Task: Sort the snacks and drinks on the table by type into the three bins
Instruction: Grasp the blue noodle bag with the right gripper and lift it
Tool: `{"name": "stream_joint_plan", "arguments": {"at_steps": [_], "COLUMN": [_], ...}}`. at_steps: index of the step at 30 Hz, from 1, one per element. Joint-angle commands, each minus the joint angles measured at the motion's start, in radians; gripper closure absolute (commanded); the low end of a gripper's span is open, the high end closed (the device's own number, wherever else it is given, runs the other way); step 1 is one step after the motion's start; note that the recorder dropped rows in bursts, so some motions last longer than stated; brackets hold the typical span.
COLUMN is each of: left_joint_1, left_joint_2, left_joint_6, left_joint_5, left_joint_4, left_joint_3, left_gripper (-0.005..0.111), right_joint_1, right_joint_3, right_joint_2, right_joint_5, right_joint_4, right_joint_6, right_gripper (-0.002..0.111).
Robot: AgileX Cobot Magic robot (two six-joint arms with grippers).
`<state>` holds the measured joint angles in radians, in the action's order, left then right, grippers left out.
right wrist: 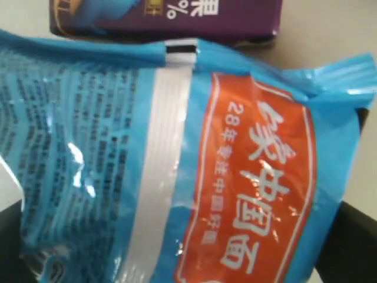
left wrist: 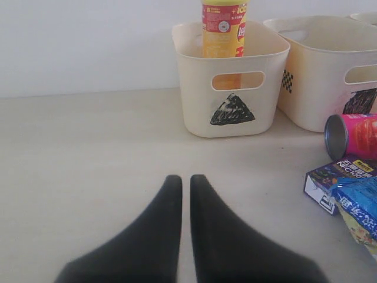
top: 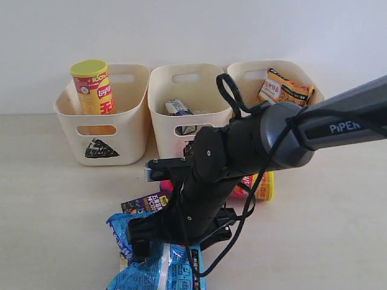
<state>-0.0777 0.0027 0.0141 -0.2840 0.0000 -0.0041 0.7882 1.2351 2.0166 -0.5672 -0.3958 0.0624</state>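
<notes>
The blue bag [top: 154, 269] [right wrist: 118, 118] lies at the table's front. My right gripper [top: 175, 238] [right wrist: 181, 236] is down over it, open, one finger on each side of the bag. Beside the bag lies the dark purple carton [top: 145, 202] [right wrist: 177, 15] [left wrist: 339, 177]. The pink tube [top: 260, 187] [left wrist: 353, 135] lies on its side behind my arm. The yellow-red tube [top: 94, 87] [left wrist: 224, 29] stands in the triangle bin [top: 130, 130] [left wrist: 194, 100]. The white carton [top: 178, 107] sits in the middle bin [top: 163, 115]. The orange bag [top: 284, 89] rests in the right bin [top: 248, 75]. My left gripper [left wrist: 185, 180] is shut and holds nothing, above bare table.
The right arm [top: 272, 139] stretches across the middle bin's front and hides that bin's mark in the exterior view. A white wall stands close behind the bins. Bare tabletop [top: 48, 199] lies left of the items.
</notes>
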Motion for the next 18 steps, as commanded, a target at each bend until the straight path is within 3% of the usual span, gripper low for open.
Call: {"name": "stream_joint_plan", "arguments": {"at_steps": [1,4,8,10,18], "left_joint_1": [-0.003,-0.003,-0.003,-0.003,-0.003], "left_joint_2": [-0.003,-0.003,-0.003,-0.003,-0.003], "left_joint_6": [-0.007,-0.007,-0.007,-0.007,-0.007], "left_joint_5": [0.006,0.006,0.006,0.005,0.005], "left_joint_4": [0.0,0.0,0.0,0.0,0.0], "left_joint_3": [0.004,0.004,0.004,0.004,0.004], "left_gripper": [0.103,0.103,0.103,0.103,0.103], "right_joint_1": [0.0,0.0,0.0,0.0,-0.004], "right_joint_3": [0.004,0.003,0.003,0.003,0.003], "right_joint_2": [0.028,0.028,0.026,0.015,-0.124], "right_joint_5": [-0.015,-0.015,-0.022,-0.031,-0.051], "right_joint_4": [0.009,-0.01,-0.011,-0.009,0.046], "right_joint_6": [-0.017,-0.021,-0.029,-0.046,-0.062], "right_gripper": [0.008,0.037,0.11,0.105,0.106]}}
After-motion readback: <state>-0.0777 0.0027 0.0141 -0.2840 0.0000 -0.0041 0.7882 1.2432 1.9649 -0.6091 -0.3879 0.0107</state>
